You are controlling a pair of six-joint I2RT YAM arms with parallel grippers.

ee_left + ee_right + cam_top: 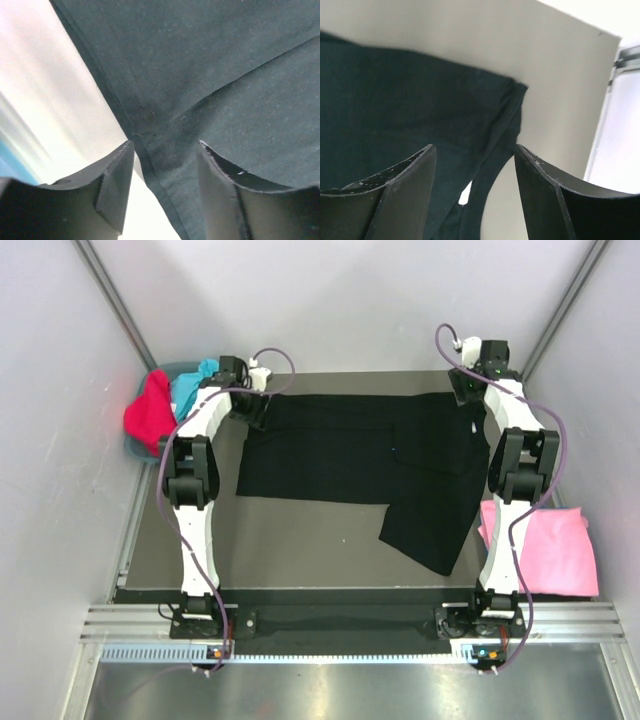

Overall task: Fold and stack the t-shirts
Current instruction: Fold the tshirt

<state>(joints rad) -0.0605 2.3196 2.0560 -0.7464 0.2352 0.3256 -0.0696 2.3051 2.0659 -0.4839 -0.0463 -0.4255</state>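
- Our left gripper (165, 150) stands open and holds nothing. The hem of the black tee (210, 75) runs between its fingers, at the tee's far-left corner.
- Our right gripper (475, 150) is likewise open and empty, over the far-right corner.
- The black tee lies spread across the table (300, 540), one part trailing towards us (hardly tidy). The pink tee (545, 545) sits folded at right, and the red tee (148, 410) and turquoise tee (190, 385) are bunched far left.
- To fold well, we judge both claws should pinch the hem together, then carry that edge over evenly.
- We can read no writing; a pale speck (395, 451) on the black tee is too small to tell.
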